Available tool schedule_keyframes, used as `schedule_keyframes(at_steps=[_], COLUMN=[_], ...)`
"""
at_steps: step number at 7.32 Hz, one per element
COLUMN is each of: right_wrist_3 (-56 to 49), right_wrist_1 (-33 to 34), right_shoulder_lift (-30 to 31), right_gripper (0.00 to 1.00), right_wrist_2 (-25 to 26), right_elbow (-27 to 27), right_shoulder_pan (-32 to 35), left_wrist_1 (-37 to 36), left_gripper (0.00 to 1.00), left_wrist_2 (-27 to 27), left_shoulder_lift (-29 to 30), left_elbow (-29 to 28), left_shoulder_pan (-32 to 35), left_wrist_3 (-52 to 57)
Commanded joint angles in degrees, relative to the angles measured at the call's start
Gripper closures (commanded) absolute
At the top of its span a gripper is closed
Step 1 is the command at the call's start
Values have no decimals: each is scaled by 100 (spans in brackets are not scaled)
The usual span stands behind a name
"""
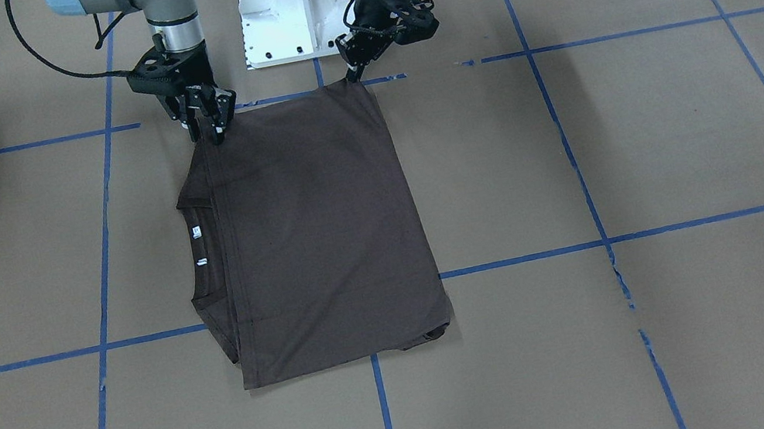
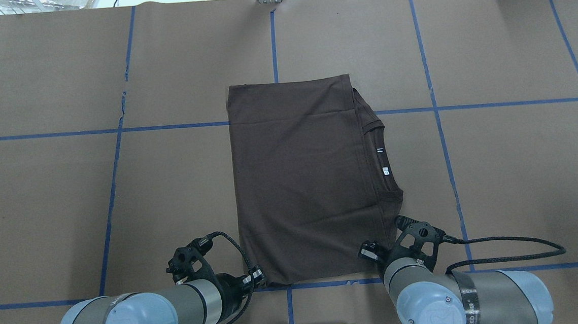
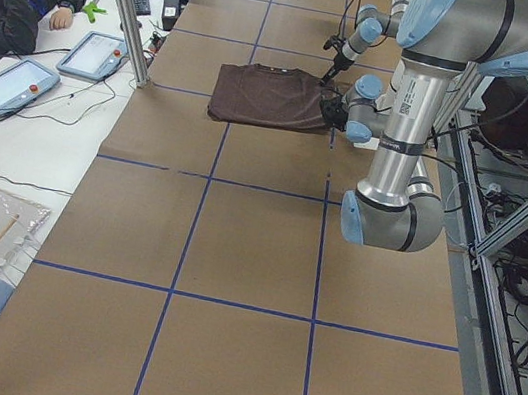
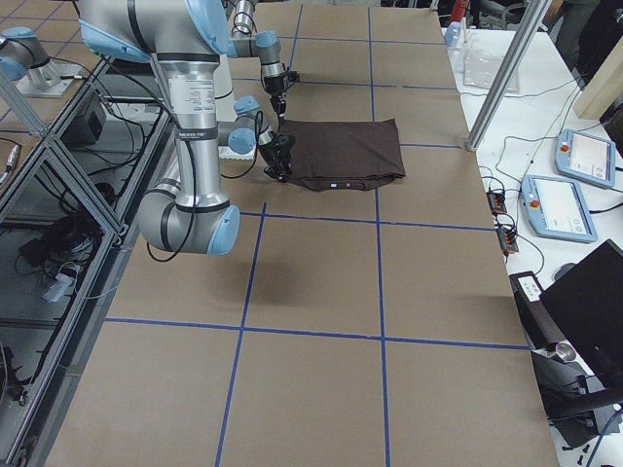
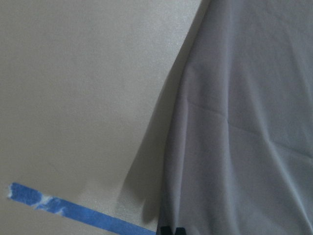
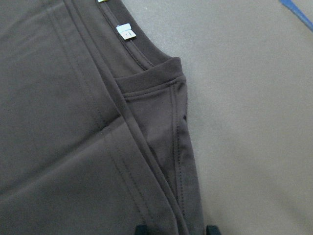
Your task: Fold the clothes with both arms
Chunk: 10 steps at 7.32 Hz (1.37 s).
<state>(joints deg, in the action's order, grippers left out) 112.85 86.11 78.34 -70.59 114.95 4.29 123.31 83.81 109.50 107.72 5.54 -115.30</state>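
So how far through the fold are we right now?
Done: the T-shirt lies folded into a flat rectangle, collar showing on the robot's right side. In hand: the jaws of the left arm pinch its near corner; the jaws of the right arm straddle the other near corner, apparently open. Left: probably one more fold away from the robot, then release.

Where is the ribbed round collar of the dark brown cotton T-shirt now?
In the overhead view the ribbed collar lies on the right edge of the folded dark brown T-shirt, on the robot's right side, just beyond the black right gripper.
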Motion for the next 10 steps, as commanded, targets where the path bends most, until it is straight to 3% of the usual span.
schedule_keyframes(at_steps=[1, 5, 6, 8, 10], right_wrist_3=[-17, -17, -43, -52, 9], right_wrist_1=[2, 2, 11, 221, 1384], right_shoulder_lift=[-3, -3, -38, -38, -38], right_gripper=[100, 100, 100, 100, 100], right_wrist_2=[2, -7, -7, -51, -69], right_elbow=[105, 141, 246, 964, 2444], right_shoulder_pan=[19, 10, 27, 63, -347], left_wrist_1=[0, -9, -122, -1198, -2803], left_gripper=[100, 100, 100, 100, 100], left_wrist_2=[4, 4, 73, 344, 505], left_shoulder_lift=[1, 1, -77, -262, -210], left_elbow=[3, 73, 378, 1640, 3168], left_shoulder_pan=[0, 26, 96, 132, 132], left_wrist_3=[17, 34, 121, 623, 554])
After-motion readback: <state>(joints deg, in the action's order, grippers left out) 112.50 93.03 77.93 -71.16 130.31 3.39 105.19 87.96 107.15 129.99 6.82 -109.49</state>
